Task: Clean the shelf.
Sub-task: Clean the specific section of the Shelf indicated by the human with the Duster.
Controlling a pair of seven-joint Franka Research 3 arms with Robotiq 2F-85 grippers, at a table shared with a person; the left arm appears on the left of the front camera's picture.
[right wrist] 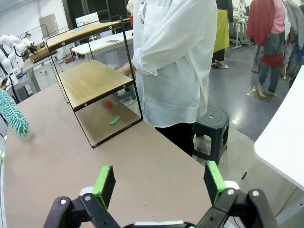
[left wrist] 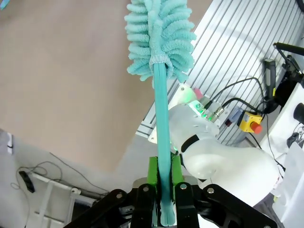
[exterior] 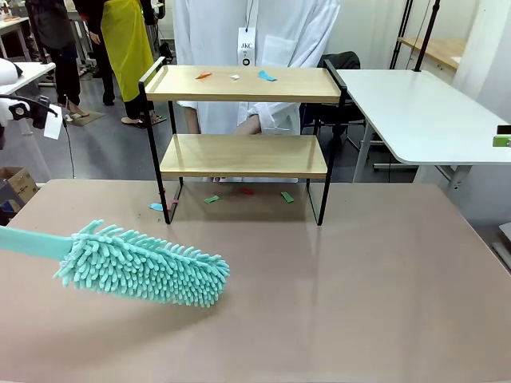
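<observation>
Item one: my left gripper [left wrist: 164, 173], jaws clamped tight on the teal handle [left wrist: 161, 118] of a fluffy duster [exterior: 144, 267]. The duster's head stands straight out beyond my fingertips, low over the tan table [exterior: 359, 279]; I cannot tell whether it touches. Item two: my right gripper [right wrist: 160, 183], jaws spread wide, nothing between the green pads [right wrist: 105, 183]. Item three: the shelf [exterior: 303, 84], upright on the table, well beyond both sets of jaws and apart from the duster's head. Its top board carries an orange scrap [exterior: 204, 76], a white scrap [exterior: 235, 77] and a blue scrap [exterior: 267, 76]. On the table beneath it lie a green scrap [exterior: 211, 199] and a red scrap [exterior: 247, 191]. A person [exterior: 263, 32] in a white coat stands just behind the shelf.
</observation>
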